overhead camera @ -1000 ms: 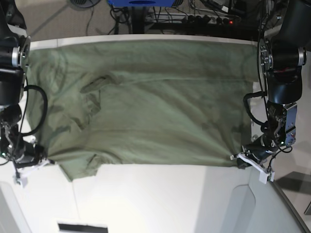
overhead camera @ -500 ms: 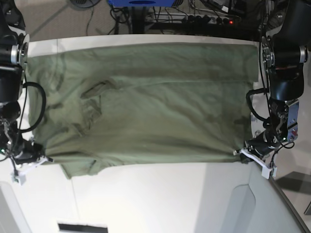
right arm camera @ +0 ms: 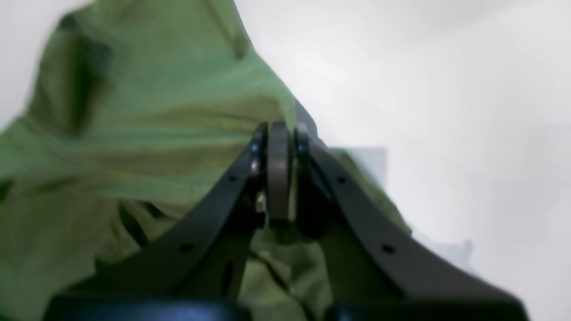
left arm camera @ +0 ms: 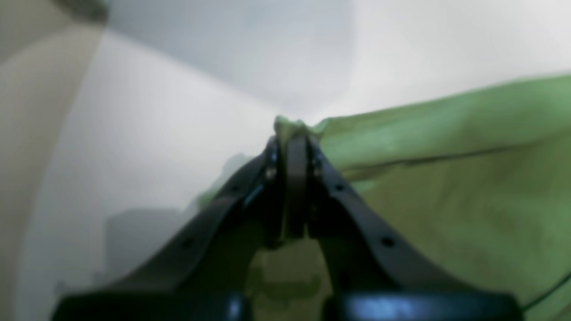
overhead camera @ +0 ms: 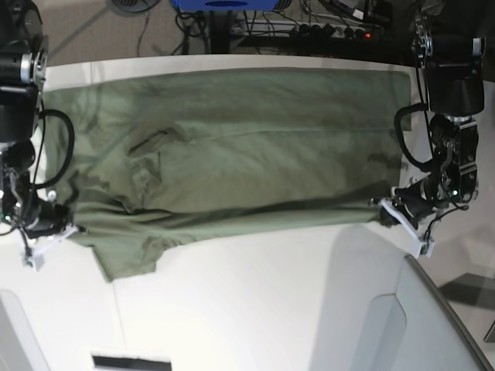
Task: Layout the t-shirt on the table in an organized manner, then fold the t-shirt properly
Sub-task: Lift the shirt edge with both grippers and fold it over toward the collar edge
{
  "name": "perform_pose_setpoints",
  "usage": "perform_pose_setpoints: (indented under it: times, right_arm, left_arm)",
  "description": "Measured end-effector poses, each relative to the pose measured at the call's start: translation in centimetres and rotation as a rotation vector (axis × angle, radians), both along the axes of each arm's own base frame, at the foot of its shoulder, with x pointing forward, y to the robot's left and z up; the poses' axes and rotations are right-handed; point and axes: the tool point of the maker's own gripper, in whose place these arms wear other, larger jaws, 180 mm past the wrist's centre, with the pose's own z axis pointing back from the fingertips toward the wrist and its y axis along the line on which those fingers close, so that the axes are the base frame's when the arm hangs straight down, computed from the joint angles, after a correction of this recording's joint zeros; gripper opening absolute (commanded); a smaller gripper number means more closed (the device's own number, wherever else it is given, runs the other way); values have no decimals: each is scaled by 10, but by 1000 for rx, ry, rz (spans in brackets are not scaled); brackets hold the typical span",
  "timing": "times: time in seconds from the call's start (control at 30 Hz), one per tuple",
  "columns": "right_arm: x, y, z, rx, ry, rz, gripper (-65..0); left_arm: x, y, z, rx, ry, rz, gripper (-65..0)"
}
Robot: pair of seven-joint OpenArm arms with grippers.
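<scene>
The olive-green t-shirt (overhead camera: 232,147) lies spread wide across the white table (overhead camera: 255,309), reaching its far edge. One sleeve flap (overhead camera: 128,259) hangs toward the front left. On the right of the base view, my left gripper (overhead camera: 384,207) is shut on the shirt's near right corner. The left wrist view shows the cloth (left arm camera: 446,178) pinched at the left gripper's (left arm camera: 291,136) tips. At the left of the base view my right gripper (overhead camera: 71,230) is shut on the near left corner, and the right wrist view shows green cloth (right arm camera: 134,133) bunched around the right gripper's (right arm camera: 279,131) closed tips.
A grey shadow lies on the table at the front right. At the front edge lies a black strip (overhead camera: 131,362). Beyond the table's far edge are cables and a power strip (overhead camera: 325,31) and a blue object (overhead camera: 224,5).
Both grippers have moved toward the far edge, carrying the shirt's near corners with them. The near hem now lies further back, with more bare white table in front of it.
</scene>
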Motion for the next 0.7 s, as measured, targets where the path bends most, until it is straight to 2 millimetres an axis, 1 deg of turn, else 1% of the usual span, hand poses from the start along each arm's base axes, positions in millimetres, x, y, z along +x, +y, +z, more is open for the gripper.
perform_pose_setpoints:
  times: [0.07,0.2,0.23,0.37,0.47,0.53,0.57,0.63,0.7]
  right_arm:
    - [-9,3,-1,1,36,18,-650]
    - [-10,5,9,0,32,27,-650]
    - [-12,4,9,10,38,17,-650]
    - [-38,-9,-5,49,103,-53,-650]
    - [-50,-13,-13,54,145,-69,-644]
    - [-55,-10,-15,67,177,-62,-593]
    - [-57,-7,-16,77,192,-58,-555]
    - [-62,1,-17,99,231,-49,-459]
    - [-66,5,-14,112,246,-44,-389]
  left_arm:
    - [-9,-2,-2,14,19,-19,-650]
    - [-20,-11,-3,21,33,-48,-650]
    - [-24,-12,-4,24,42,-53,-650]
    - [-47,-13,-18,32,89,-65,-650]
    - [-54,-14,-23,29,104,-66,-650]
    - [-56,-15,-24,26,108,-66,-650]
    - [-57,-15,-25,28,110,-66,-650]
    - [-59,-15,-26,29,113,-67,-650]
    - [-59,-16,-26,28,110,-69,-650]
